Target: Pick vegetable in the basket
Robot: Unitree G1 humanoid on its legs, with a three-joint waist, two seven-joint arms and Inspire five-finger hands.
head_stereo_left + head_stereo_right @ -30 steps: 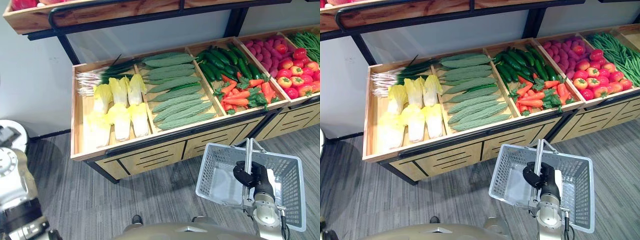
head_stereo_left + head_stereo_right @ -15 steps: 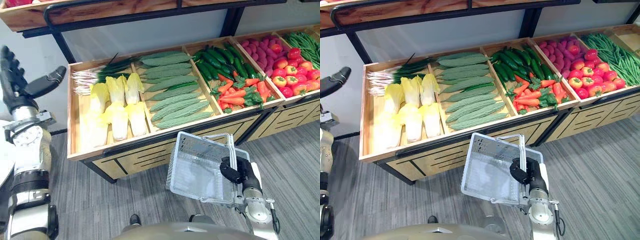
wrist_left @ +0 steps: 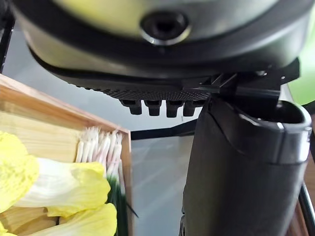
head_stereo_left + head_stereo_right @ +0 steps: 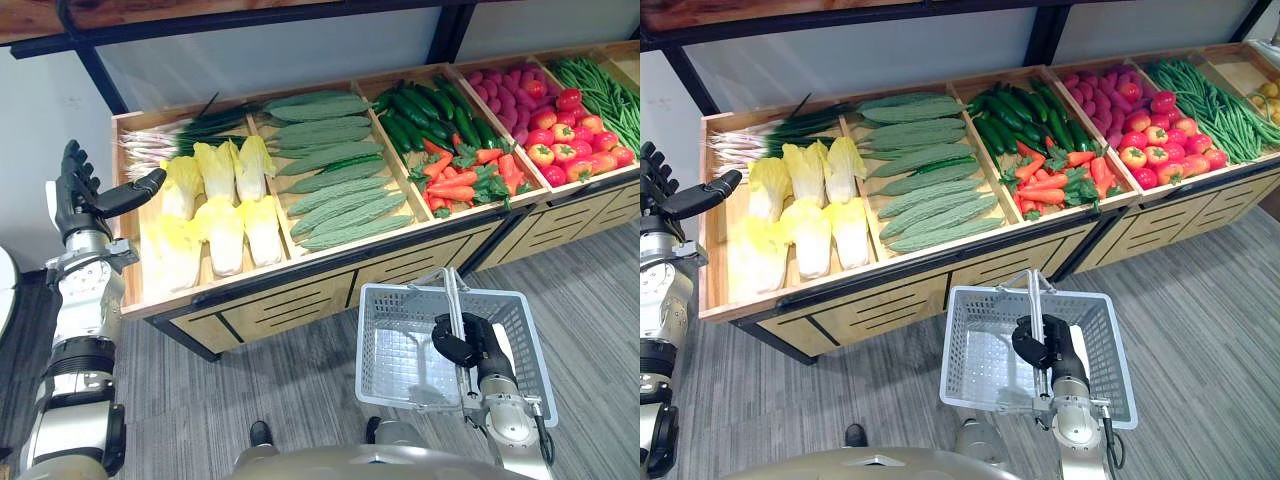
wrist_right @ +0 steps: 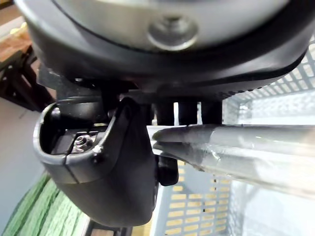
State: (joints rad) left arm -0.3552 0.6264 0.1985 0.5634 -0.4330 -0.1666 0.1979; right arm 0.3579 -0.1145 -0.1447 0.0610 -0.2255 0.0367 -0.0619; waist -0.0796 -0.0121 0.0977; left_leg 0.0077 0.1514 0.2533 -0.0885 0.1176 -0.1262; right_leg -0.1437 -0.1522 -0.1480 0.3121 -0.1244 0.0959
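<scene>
Now that the left hand (image 4: 78, 195), fingers spread, has risen at the frame's left beside the cabbages (image 4: 225, 215) on the stall (image 4: 290, 305), and the right hand (image 4: 468, 345) stays clenched round the handle of the empty basket (image 4: 385, 350) at lower right, picking looks imminent.

Wooden produce stand (image 4: 300, 295) sits on grey plank floor (image 4: 300, 400), before pale wall (image 4: 30, 130).

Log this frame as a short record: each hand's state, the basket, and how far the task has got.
left hand: open, raised at the left end of the stand, beside the napa cabbages and scallions, holding nothing
right hand: shut on the basket handle
basket: grey plastic, in front of the stand, no vegetable inside
task stage: nothing picked yet
</scene>
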